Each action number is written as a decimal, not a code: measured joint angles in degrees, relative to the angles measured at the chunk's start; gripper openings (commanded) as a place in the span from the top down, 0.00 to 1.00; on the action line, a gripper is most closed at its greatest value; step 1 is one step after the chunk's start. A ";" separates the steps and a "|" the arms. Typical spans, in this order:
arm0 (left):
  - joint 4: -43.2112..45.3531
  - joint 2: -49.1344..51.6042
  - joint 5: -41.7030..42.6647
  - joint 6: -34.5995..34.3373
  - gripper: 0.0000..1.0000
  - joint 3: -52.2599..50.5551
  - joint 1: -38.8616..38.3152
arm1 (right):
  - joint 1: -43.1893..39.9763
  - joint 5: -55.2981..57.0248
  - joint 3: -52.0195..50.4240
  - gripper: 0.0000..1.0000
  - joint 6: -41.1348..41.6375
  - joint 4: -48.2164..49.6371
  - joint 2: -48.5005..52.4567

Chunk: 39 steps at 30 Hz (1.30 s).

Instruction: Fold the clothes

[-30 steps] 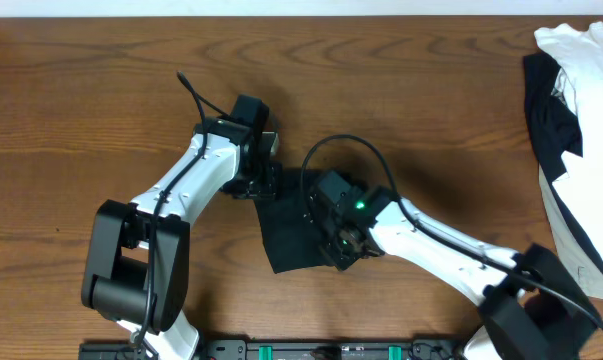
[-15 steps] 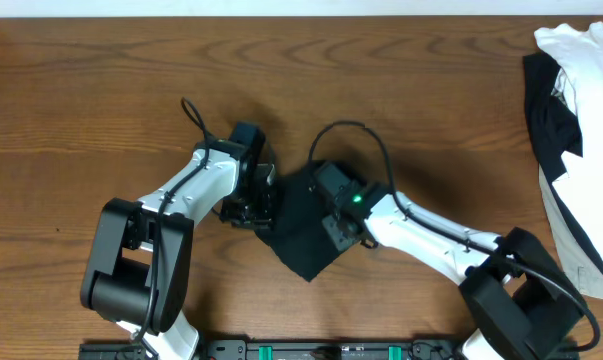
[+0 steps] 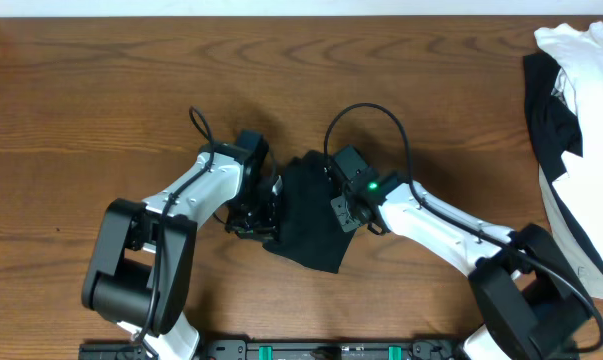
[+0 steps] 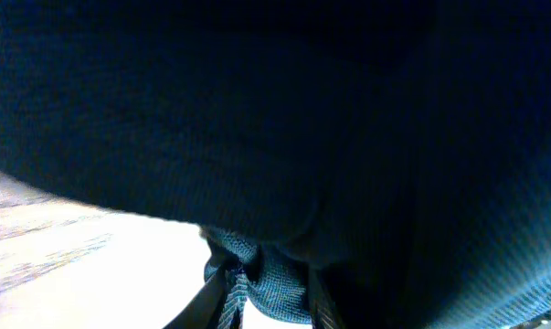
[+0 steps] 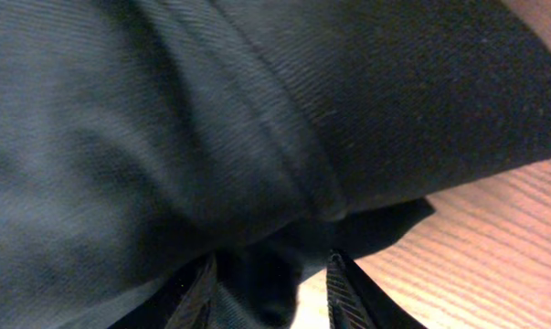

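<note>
A black T-shirt (image 3: 309,228) lies bunched into a small folded bundle on the wooden table, front of centre, between my two grippers. My left gripper (image 3: 268,207) is at its left edge and is shut on a fold of the black cloth (image 4: 266,274). My right gripper (image 3: 333,197) is at its upper right edge, its fingers (image 5: 270,291) part open around a thick bunch of the same black cloth (image 5: 257,119). The cloth fills both wrist views. No chest logo shows.
A heap of other black and white clothes (image 3: 573,140) lies at the table's right edge, with a white shirt (image 3: 581,45) on top at the back. Bare wooden table (image 3: 101,90) lies to the left and at the back. Both arms crowd the front centre.
My left gripper has moved toward the front and my right gripper toward the back. The black cloth has been turned and gathered, from a flatter patch in front into a tighter bundle between the grippers.
</note>
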 measured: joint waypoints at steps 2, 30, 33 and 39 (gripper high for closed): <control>0.00 -1.16 -0.90 0.00 0.75 -0.02 0.00 | 0.00 -1.46 0.00 0.60 0.04 -0.72 -2.23; 7.72 -12.85 -5.60 1.57 0.64 0.00 0.00 | 0.00 -12.44 -6.91 0.72 26.77 -2.60 -14.71; 7.74 -11.76 -4.04 1.73 0.64 0.00 0.00 | 0.00 -13.46 -8.79 0.73 27.34 -0.92 -14.71; 7.74 -8.72 -2.89 1.79 0.64 0.00 0.00 | 0.00 -15.19 -11.26 0.74 27.82 2.14 -14.71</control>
